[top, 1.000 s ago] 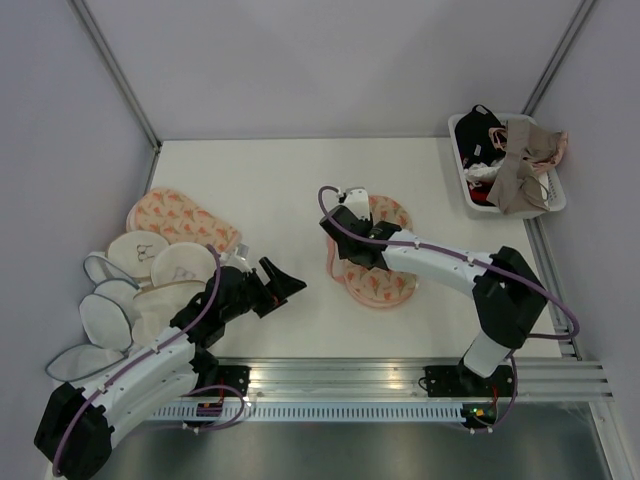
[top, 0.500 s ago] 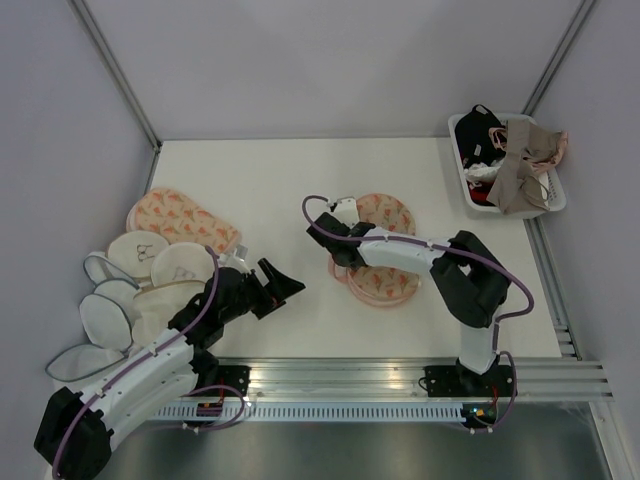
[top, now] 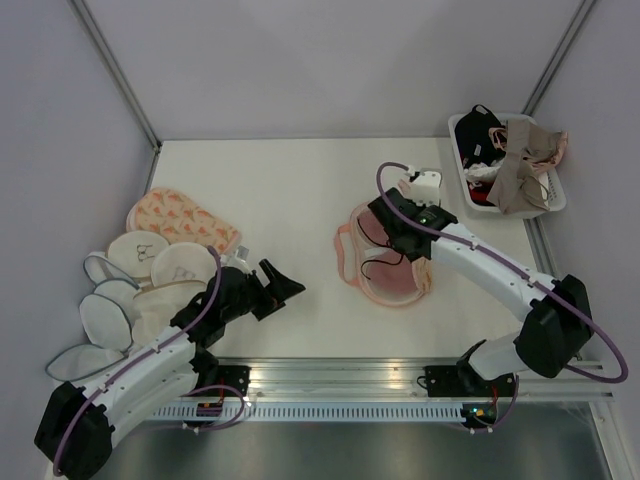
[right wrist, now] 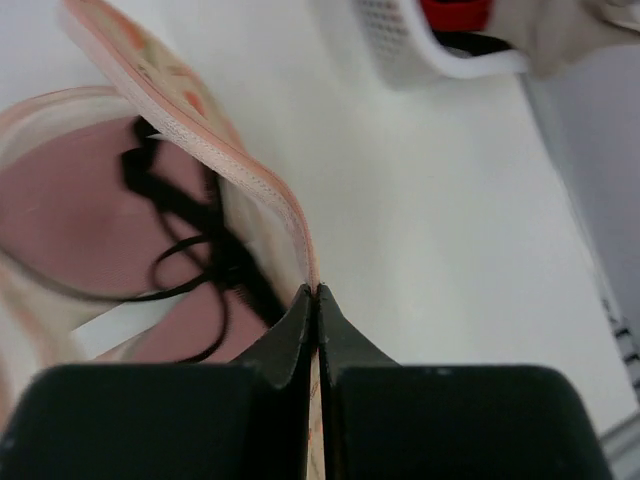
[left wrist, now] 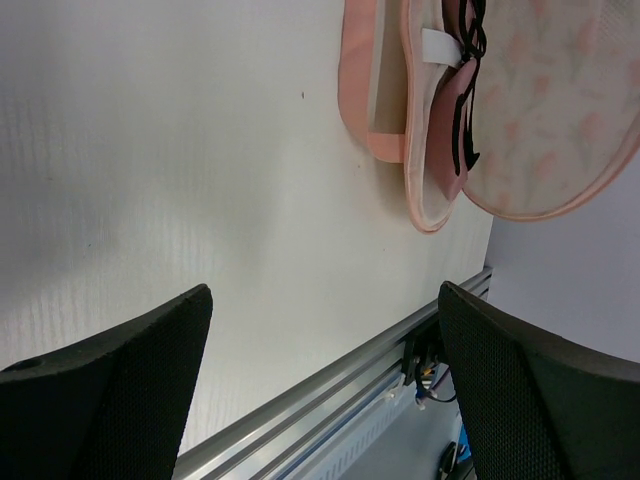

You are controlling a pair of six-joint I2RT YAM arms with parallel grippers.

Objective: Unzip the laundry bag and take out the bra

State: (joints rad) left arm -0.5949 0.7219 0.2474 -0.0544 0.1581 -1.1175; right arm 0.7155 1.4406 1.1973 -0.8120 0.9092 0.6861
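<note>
The peach carrot-print laundry bag (top: 400, 295) lies open at the table's centre, its pink trim spread to the left. Inside it lies the pink bra (top: 385, 270) with black straps. My right gripper (top: 412, 245) is over the bag's right side. In the right wrist view this gripper (right wrist: 318, 292) is shut on the pink-trimmed edge of the bag's flap (right wrist: 180, 100), held up beside the bra (right wrist: 60, 200). My left gripper (top: 285, 285) stands open and holds nothing, left of the bag. Its view shows the bag (left wrist: 540, 120) and the bra (left wrist: 448, 110) ahead of the gripper (left wrist: 320, 400).
A second carrot-print pouch (top: 180, 220) and several white mesh pouches (top: 130, 290) are piled at the left. A white basket (top: 470, 195) of garments stands at the back right. A metal rail (top: 400, 375) runs along the near edge.
My right arm swung from the bag's left side to its right, shut on the flap's edge and drew it open, showing the bra. The left arm has not moved.
</note>
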